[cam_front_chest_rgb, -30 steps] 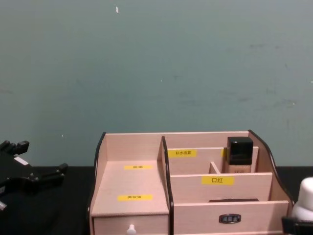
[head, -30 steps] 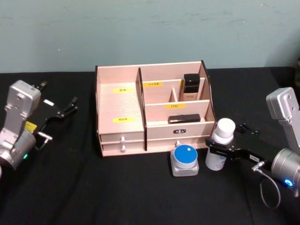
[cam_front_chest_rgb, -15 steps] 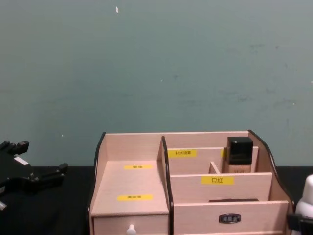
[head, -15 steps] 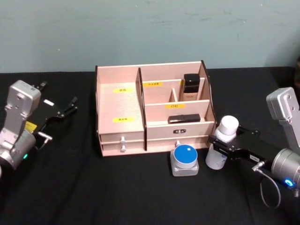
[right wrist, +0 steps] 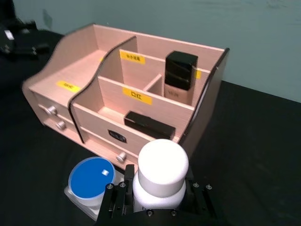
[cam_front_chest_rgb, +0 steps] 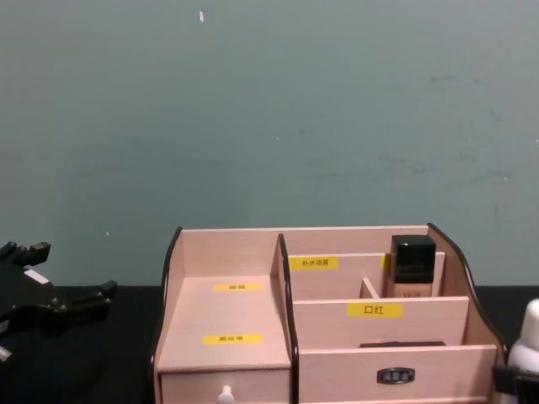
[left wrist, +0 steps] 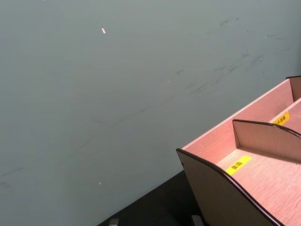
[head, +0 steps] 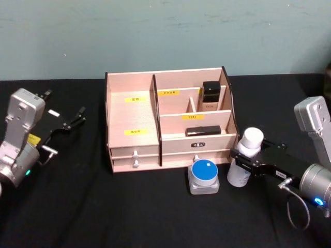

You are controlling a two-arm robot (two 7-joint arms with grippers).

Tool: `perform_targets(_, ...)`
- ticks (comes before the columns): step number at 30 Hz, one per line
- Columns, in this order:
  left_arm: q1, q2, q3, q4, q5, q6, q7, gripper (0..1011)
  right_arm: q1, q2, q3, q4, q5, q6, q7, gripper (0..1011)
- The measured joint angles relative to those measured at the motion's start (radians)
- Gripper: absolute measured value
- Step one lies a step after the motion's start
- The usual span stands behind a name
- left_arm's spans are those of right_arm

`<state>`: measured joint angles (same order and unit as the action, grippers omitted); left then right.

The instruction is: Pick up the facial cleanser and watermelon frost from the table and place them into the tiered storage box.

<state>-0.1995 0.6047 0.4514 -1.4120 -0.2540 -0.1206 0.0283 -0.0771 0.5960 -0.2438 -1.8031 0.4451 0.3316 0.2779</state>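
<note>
The facial cleanser [head: 244, 157], a white bottle with a round white cap, stands on the black table just right of the tiered storage box [head: 132, 111], leaning slightly right. My right gripper [head: 243, 163] is shut on its body; in the right wrist view its fingers [right wrist: 115, 202] flank the bottle [right wrist: 160, 172]. The watermelon frost [head: 203, 174], a clear jar with a blue lid, sits in front of the box's drawers, left of the bottle and apart from it. My left gripper [head: 70, 121] is parked open at the far left.
The box's right compartments hold a black-capped bottle [head: 210, 95] and a flat black item [head: 203, 130]; its left stepped shelf [cam_front_chest_rgb: 223, 324] is bare. Three drawers with small knobs [head: 135, 155] face me. Black tabletop stretches in front and to both sides; a teal wall stands behind.
The white bottle's cap has shifted slightly to the right in my right gripper, so the bottle leans a little. The left arm and the blue-lidded jar have not moved.
</note>
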Motion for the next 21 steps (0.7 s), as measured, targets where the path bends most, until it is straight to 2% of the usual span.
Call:
perform_targets(7,0.0,0.0,0.0,0.0,0.0,0.0,0.0,1001,-0.002,-0.01,0.017,-0.039,0.055,0.006,0.028,596)
perform_targets(14,0.0,0.0,0.0,0.0,0.0,0.0,0.0,1001,0.021,0.0,0.012,-0.099,0.091,0.03,0.04,596)
perform_targets(17,0.0,0.0,0.0,0.0,0.0,0.0,0.0,1001,0.063,-0.001,-0.005,-0.121,0.112,0.05,0.053,596)
perform_targets(21,0.0,0.0,0.0,0.0,0.0,0.0,0.0,1001,0.13,-0.004,-0.038,-0.126,0.117,0.074,0.066,596)
